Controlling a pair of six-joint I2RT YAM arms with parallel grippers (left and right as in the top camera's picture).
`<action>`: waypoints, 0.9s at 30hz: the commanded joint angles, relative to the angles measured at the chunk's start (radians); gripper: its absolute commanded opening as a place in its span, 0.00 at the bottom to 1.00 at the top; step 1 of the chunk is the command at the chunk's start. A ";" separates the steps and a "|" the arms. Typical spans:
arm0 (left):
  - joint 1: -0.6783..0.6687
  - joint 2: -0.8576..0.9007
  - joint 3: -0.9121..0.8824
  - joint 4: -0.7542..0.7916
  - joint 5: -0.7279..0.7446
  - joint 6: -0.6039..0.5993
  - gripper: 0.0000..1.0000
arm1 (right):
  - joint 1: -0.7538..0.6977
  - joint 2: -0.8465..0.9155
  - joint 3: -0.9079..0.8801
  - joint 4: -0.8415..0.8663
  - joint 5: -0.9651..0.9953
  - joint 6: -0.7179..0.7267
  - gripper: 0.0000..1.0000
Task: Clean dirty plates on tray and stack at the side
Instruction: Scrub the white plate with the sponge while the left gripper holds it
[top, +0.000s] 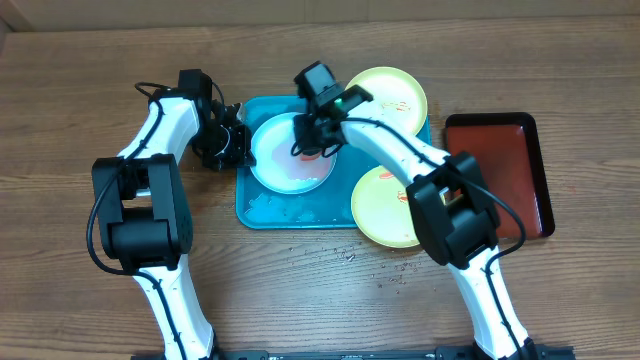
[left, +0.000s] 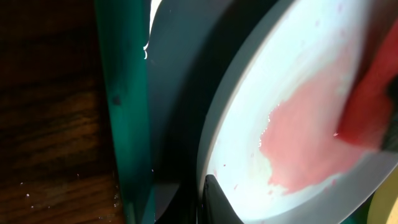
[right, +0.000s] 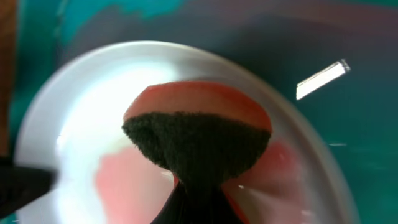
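right fingers clamp sponge on face-up plate; left fingers at rim, closure unclear.

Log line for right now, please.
phase: scrub | right end effector: shut on sponge, on white plate | left end effector: at plate's left rim, grip unclear | yellow-green plates: two at right edge of tray, unstacked

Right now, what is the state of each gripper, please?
Left gripper: closed on the pale plate, at its rim.
Right gripper: closed on the sponge.
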 joint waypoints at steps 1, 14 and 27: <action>0.001 0.009 0.000 0.000 0.005 -0.002 0.04 | 0.040 0.046 -0.014 0.013 -0.078 0.043 0.04; 0.001 0.009 0.000 0.005 0.008 -0.002 0.04 | 0.054 0.060 0.088 -0.213 -0.369 -0.069 0.04; 0.002 0.009 0.000 0.005 0.007 -0.001 0.04 | 0.018 0.060 0.129 -0.371 0.238 0.003 0.04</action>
